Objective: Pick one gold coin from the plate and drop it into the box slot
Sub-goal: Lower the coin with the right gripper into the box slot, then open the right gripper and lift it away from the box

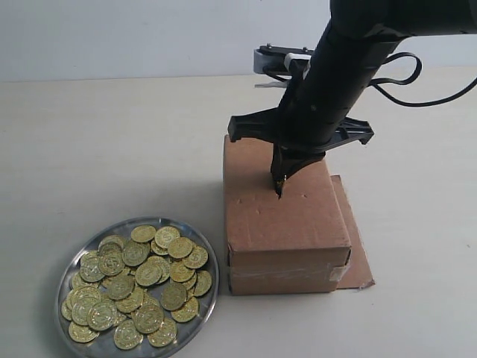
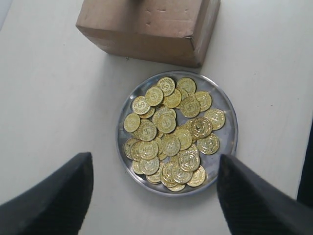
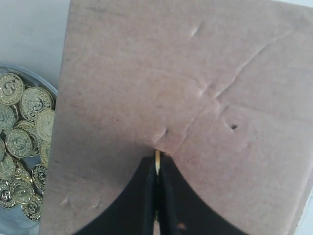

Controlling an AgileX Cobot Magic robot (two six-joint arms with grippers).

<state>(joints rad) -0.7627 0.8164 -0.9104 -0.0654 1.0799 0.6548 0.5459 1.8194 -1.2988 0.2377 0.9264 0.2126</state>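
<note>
Right fingers (image 3: 139,200) pinch one gold coin (image 3: 157,160) edge-on at the box slot (image 3: 160,148), drop pending; left fingers (image 2: 54,200) gape wide.

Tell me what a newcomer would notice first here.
The heap of gold coins filling the shiny plate stands out at the front left of the exterior view. Next comes the black right gripper, pointing tip-down at the dented top of the brown box beside the plate, with one coin pinched on edge.
</note>
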